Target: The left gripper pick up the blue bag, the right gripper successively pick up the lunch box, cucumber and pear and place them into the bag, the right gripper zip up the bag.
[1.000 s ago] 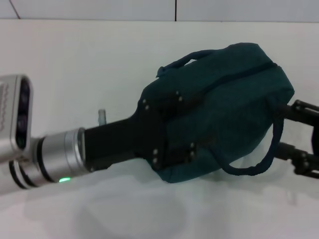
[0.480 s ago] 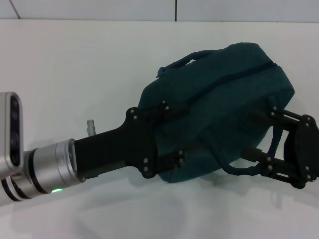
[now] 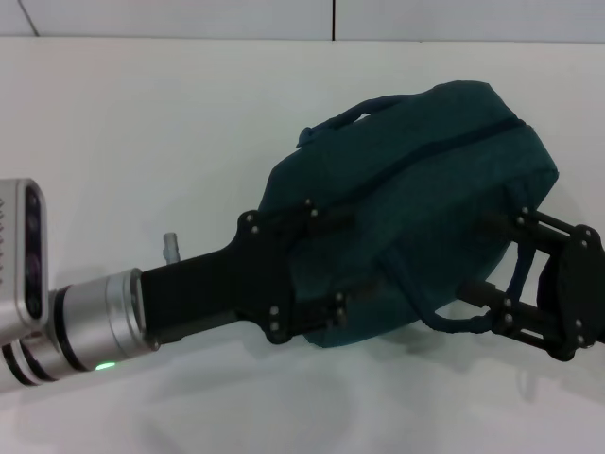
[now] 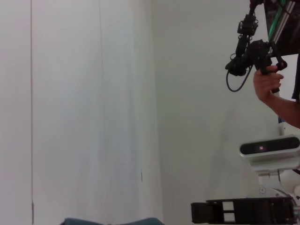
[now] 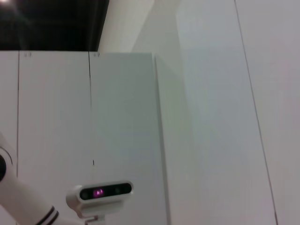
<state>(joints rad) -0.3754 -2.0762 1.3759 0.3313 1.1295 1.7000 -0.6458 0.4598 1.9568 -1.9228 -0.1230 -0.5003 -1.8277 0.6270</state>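
Setting: a white tabletop (image 3: 170,142) meeting a white panelled wall at the far edge. The wrist views face away from the work, toward pale wall panels and a small camera unit (image 5: 99,192); we take nothing about the fingers from them.

Item, left: the left gripper (image 3: 326,270), black and jointed, on a silver cylindrical arm (image 3: 99,322) with a green ring light. The arm enters low from the left edge and reaches nearly level toward the right, the gripper head lying against the near left end of the bag. Its fingertips are lost against the dark fabric; we cannot tell whether they are parted or clamped on cloth.

Item, centre: the blue bag (image 3: 435,180), dark teal fabric, bulging and lying tilted on the table. Its zipper line (image 3: 473,132) runs along the upper face and looks drawn closed. One loop handle (image 3: 345,118) arches at the far side; the other (image 3: 473,317) hangs at the near right.

Item, right: the right gripper (image 3: 487,255), black with visible screws, comes in level from the right edge. Its fingers stand parted, one by the bag's right end, the other low beside the hanging handle, grasping nothing we can see.

Not seen: lunch box, cucumber, pear. We judge them already inside, given the bag's fullness.

Step in hand, as we judge: zipping up, at or near its finish. Next move, if any zip remains: the right gripper must find the pull, which we cannot locate, while the left steadies the bag.
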